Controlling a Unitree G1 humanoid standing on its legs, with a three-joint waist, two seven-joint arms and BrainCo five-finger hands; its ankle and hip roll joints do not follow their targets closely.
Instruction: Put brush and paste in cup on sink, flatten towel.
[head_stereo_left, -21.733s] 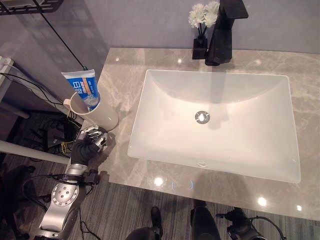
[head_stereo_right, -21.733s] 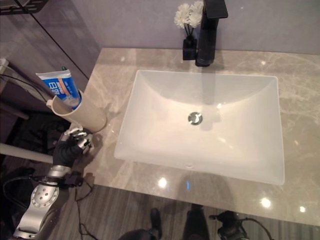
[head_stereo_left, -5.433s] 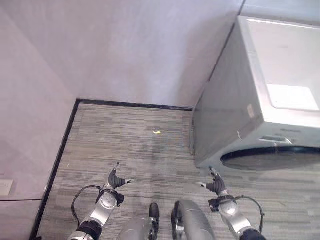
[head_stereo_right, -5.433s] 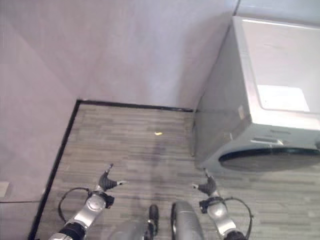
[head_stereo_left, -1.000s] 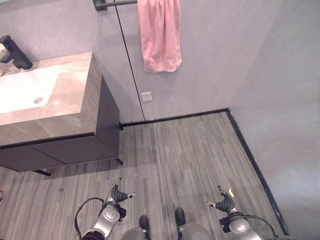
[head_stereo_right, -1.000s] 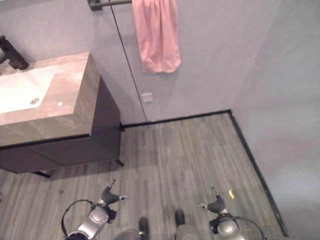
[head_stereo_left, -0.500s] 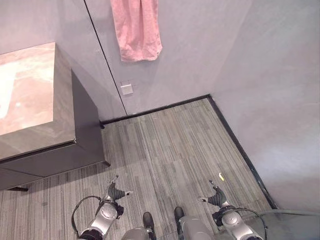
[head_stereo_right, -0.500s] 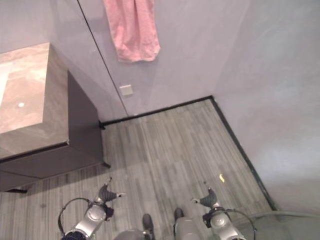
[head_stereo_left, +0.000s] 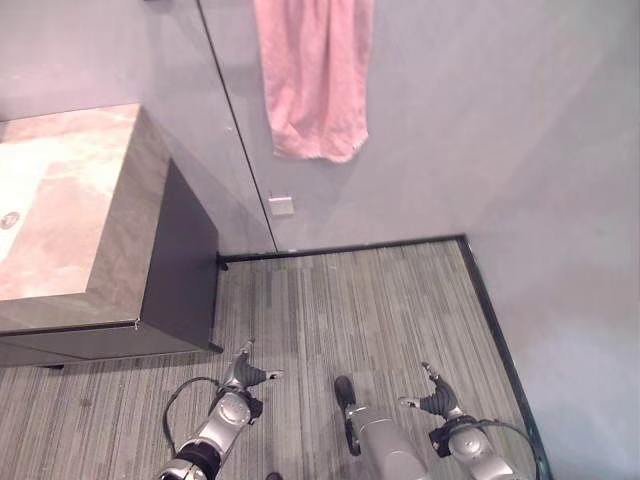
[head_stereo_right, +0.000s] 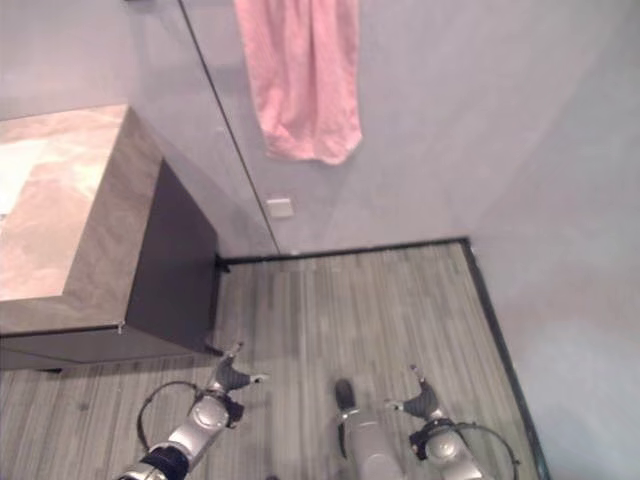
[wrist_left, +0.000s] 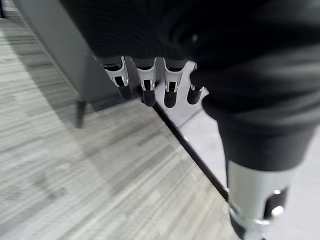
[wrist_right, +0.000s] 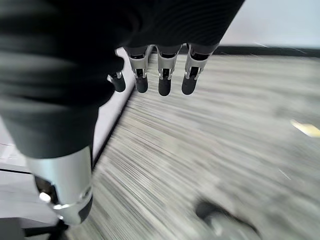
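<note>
The pink towel (head_stereo_left: 313, 77) hangs bunched and rumpled on the grey wall, its lower edge uneven, well above a small white wall plate (head_stereo_left: 281, 206) and the black skirting. To the robot's left the stone vanity top (head_stereo_left: 120, 210) sits on a dark cabinet (head_stereo_left: 180, 270), with part of the pale sink basin (head_stereo_left: 15, 195) and its drain showing; no cup, brush or paste can be made out on the stretch of counter that shows. Both arms hang low over the striped grey floor (head_stereo_left: 380, 300), well apart from the towel and the vanity. The left hand (head_stereo_left: 245, 375) is down near the cabinet's corner, fingers (wrist_left: 145, 85) straight in a row and spread from the thumb, holding nothing; its wrist view looks along them to the cabinet leg and skirting. The right hand (head_stereo_left: 437, 399) hangs on the other side, its fingers (wrist_right: 164, 75) likewise straight and loose with the thumb held apart, empty, the floor blurred beneath it and a small yellow scrap (wrist_right: 306, 128) lying on the boards. Compared with half a second ago the whole scene has slid to the right and down, so the head has turned back towards the vanity: the towel now sits nearer the middle of the wall and more of the counter shows, while the hands hang much as they did.
</note>
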